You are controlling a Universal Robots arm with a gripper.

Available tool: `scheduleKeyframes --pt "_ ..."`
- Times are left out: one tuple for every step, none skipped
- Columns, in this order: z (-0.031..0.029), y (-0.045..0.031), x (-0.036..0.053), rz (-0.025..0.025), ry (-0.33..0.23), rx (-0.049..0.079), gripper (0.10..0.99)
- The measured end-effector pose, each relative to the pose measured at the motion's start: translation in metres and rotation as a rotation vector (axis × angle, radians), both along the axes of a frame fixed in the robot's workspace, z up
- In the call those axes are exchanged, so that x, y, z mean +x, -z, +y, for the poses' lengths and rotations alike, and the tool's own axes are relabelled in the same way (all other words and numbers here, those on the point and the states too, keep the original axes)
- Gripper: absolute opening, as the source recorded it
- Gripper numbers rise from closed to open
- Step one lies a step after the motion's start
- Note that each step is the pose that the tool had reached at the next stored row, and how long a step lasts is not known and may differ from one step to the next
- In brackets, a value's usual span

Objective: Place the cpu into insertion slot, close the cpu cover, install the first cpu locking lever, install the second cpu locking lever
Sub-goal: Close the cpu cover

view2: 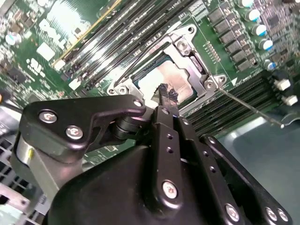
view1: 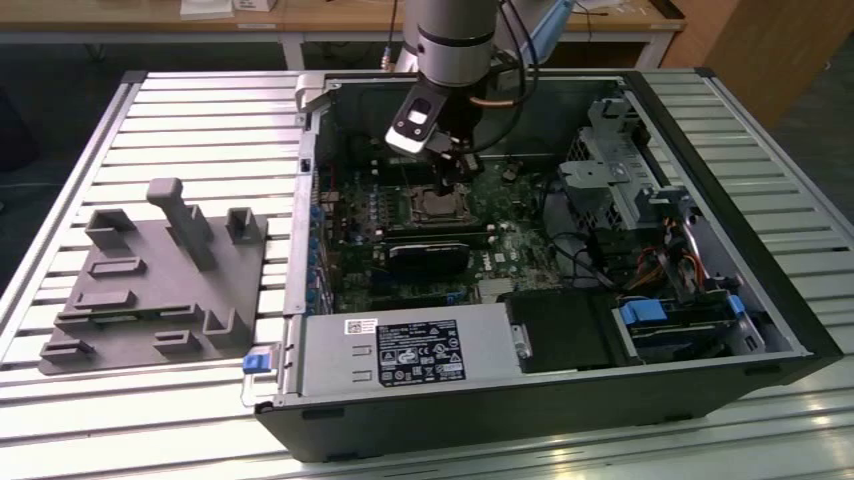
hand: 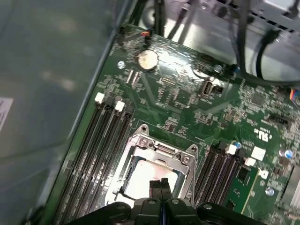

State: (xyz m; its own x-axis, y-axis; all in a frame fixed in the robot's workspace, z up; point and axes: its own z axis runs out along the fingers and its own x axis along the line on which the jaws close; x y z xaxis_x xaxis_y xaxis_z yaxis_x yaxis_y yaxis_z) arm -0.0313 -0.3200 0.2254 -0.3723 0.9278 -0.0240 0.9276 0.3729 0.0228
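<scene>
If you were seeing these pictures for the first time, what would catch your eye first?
The arm reaches into the open computer case in the exterior view. In the first wrist view its shut gripper hangs right over the silvery cpu, framed by the metal cpu cover.

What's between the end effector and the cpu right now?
Nothing visible. The end effector, fingers shut, hangs directly over the cpu's bare metal top, which shows through the cpu cover's window; the cover only rims it.
</scene>
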Motion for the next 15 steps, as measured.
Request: scheduleKeyframes --pt "0.0000 0.0000 0.0000 0.0000 -0.017 -0.001 0.106" --pt "0.0000 0.0000 0.0000 0.0000 -0.033 -0.001 0.106" --pt "0.0000 0.0000 0.0000 0.0000 -0.049 -0.001 0.106" --pt "0.0000 0.0000 0.0000 0.0000 -0.065 -0.001 0.106" --pt "0.0000 0.0000 0.0000 0.0000 -0.081 -0.002 0.106" --pt "0.0000 0.0000 0.0000 0.0000 -0.095 -0.002 0.106" --pt "0.0000 0.0000 -0.0001 0.0000 -0.110 -0.002 0.106" --pt "0.0000 0.0000 -0.0001 0.0000 -0.124 -0.003 0.106" --pt "0.0000 0.0000 -0.0001 0.0000 -0.139 -0.003 0.106" --pt "0.0000 0.0000 -0.0001 0.0000 -0.157 -0.004 0.106" --pt "0.0000 0.0000 -0.0002 0.0000 -0.172 -0.004 0.106" --pt "0.0000 0.0000 -0.0001 0.0000 -0.187 -0.004 0.106" --pt "0.0000 0.0000 -0.0002 0.0000 -0.201 -0.004 0.106" --pt "0.0000 0.0000 -0.0002 -0.0001 -0.220 -0.004 0.106" --pt "0.0000 0.0000 -0.0002 -0.0001 -0.234 -0.004 0.106"
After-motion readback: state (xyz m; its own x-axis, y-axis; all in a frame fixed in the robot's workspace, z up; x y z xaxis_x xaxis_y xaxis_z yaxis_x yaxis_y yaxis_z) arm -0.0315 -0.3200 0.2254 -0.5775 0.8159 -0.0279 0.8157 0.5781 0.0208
